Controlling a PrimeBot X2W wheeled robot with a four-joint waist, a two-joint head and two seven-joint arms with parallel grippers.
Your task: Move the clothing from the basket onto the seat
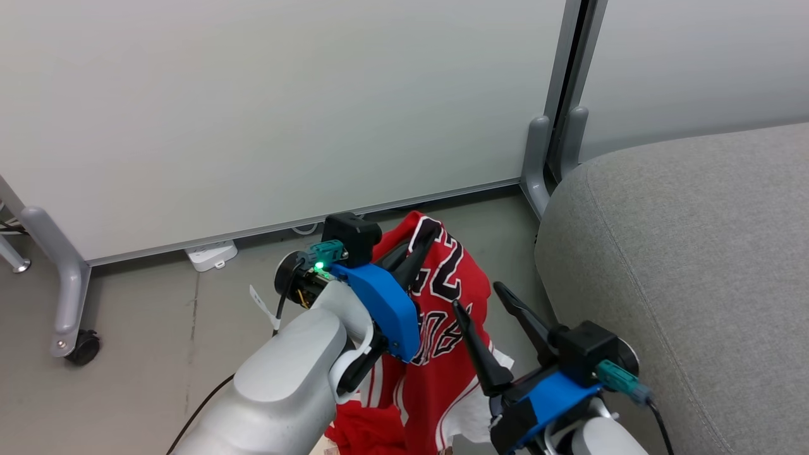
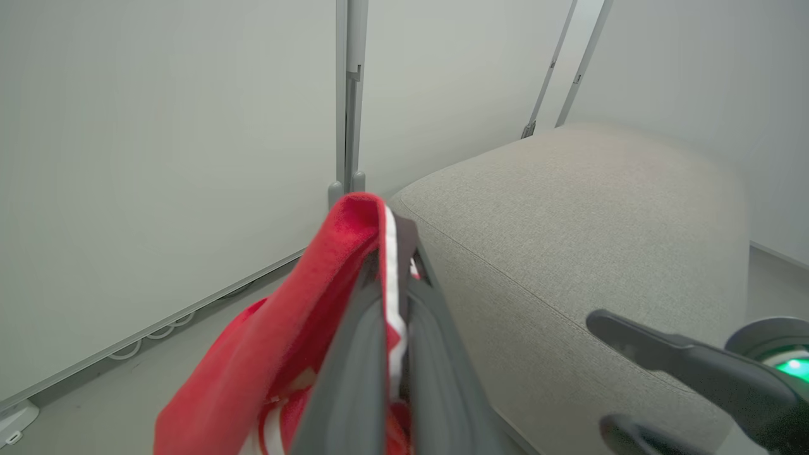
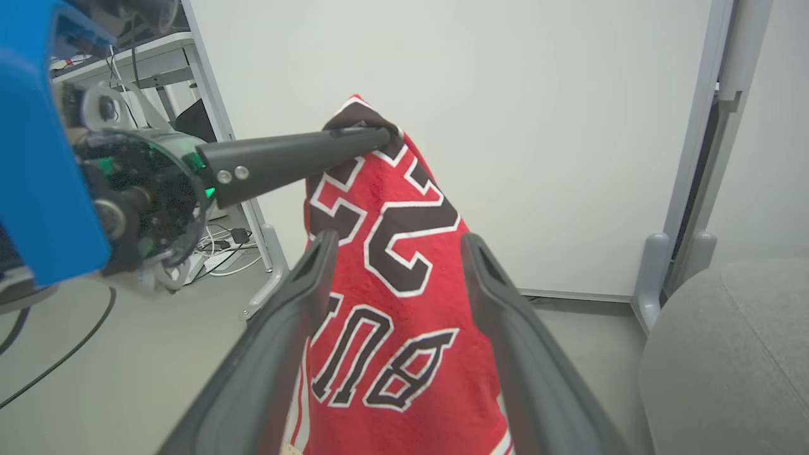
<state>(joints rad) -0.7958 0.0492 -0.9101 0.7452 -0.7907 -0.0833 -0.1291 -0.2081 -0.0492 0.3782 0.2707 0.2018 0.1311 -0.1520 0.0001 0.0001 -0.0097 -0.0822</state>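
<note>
Left gripper (image 1: 428,235) pinched tight on the top edge of the clothing (image 1: 442,360), which hangs below it. Right gripper (image 1: 477,297) spread wide, clothing just ahead of its fingers. Seat (image 1: 682,253) just right of it.

The clothing (image 1: 450,379) hangs from the left pincer (image 1: 427,236), left of the seat (image 1: 682,253).

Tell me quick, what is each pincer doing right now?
Left pincer: closed, holding the red jersey up by its top edge.
Right pincer: open, gripping nothing.
</note>
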